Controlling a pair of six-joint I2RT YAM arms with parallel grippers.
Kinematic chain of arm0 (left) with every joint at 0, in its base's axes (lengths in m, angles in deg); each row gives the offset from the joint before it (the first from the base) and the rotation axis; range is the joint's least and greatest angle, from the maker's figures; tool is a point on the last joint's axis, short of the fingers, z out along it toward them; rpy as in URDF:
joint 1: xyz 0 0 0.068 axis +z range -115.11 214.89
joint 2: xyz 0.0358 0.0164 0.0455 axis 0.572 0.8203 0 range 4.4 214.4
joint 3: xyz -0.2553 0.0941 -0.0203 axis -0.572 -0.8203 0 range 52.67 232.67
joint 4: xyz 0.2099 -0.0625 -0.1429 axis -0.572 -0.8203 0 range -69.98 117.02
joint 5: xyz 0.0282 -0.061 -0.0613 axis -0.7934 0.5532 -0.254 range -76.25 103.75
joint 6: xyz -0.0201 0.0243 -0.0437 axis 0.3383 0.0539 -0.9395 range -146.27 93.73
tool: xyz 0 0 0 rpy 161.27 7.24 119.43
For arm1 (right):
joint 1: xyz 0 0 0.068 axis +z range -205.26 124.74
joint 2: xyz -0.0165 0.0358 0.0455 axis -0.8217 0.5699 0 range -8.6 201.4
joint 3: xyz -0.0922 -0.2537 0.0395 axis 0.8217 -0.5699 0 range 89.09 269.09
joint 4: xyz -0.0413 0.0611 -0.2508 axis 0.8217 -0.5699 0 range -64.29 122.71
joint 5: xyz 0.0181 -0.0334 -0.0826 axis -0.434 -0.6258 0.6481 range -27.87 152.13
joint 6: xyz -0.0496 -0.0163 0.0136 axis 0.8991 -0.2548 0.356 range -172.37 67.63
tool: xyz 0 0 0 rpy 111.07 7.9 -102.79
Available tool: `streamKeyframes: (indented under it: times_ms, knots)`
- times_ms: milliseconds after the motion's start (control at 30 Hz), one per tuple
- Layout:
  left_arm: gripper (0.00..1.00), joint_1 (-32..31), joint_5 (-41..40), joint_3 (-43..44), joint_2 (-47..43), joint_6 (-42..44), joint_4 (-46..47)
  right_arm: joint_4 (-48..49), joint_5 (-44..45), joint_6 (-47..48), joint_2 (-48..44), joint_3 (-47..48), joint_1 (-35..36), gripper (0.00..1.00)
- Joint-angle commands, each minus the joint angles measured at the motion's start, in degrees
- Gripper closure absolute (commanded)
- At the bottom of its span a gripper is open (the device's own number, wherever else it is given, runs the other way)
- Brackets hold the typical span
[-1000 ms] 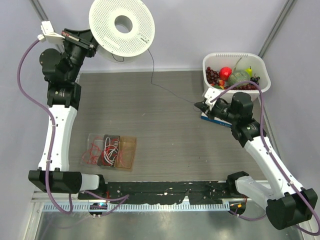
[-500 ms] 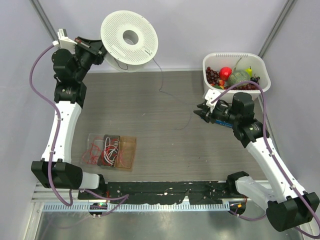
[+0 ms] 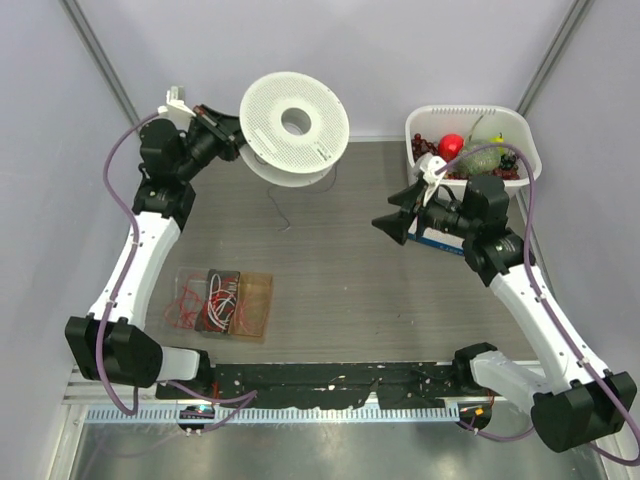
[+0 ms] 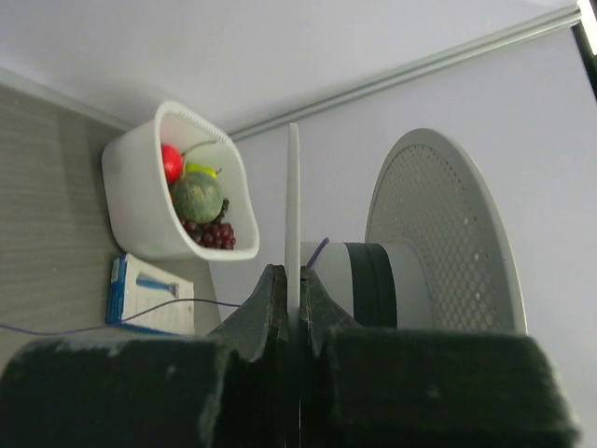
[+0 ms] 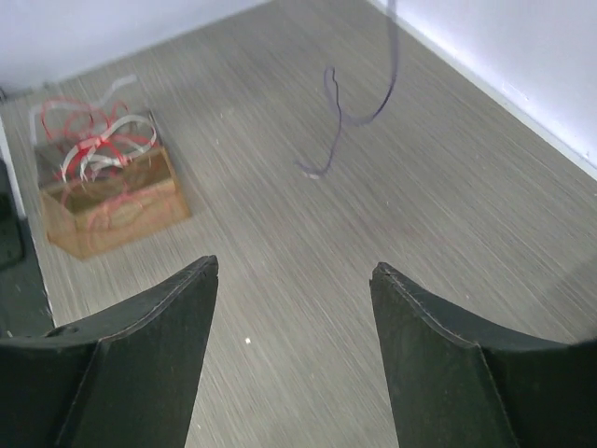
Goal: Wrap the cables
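The round white perforated spool [image 3: 295, 125] is held up in the air at the back of the table. My left gripper [image 3: 235, 140] is shut on the edge of its near flange [image 4: 293, 187], and dark cable [image 4: 373, 285] is wound on the hub. A thin dark cable [image 3: 279, 208] hangs loose from the spool, its free end [image 5: 340, 117] curling just over the table. To the right my right gripper [image 3: 385, 225] stands open, its fingers [image 5: 159, 317] wide apart with nothing between them and well clear of the cable end.
A white basket [image 3: 528, 170] of toy fruit stands at the back right, with a blue and white box [image 4: 149, 289] beside it under the right arm. A clear box of red and white wires [image 3: 222, 302] lies at the front left.
My right gripper opened and let go of the cable, whose end swung left toward the spool. My left arm carried the spool rightward and much lower.
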Motion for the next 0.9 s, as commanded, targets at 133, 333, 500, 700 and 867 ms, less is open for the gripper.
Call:
streamKeyframes:
  times_ms: [133,333,500,700,867]
  knots:
    - [1.0,-3.4,6.0,-3.5,-3.1,-2.1,7.9,11.2,3.0,-21.0,5.6,8.4,0.2,0.28]
    - [1.0,-4.0,9.0,-3.9,-2.5,-3.3,11.1,11.2,3.3,-28.6,8.3,11.0,-0.3,0.28]
    - [1.0,-5.3,10.9,-3.9,-2.3,-4.3,13.0,19.1,-0.8,-43.7,11.8,11.3,-3.2,0.28]
    - [1.0,-5.8,12.7,-3.2,-1.9,-5.2,14.7,30.2,-8.2,-56.4,14.9,11.1,-4.9,0.25]
    - [1.0,-6.7,13.5,-2.6,-1.3,-5.4,15.5,33.3,-11.1,-58.1,15.8,11.6,-4.8,0.25]
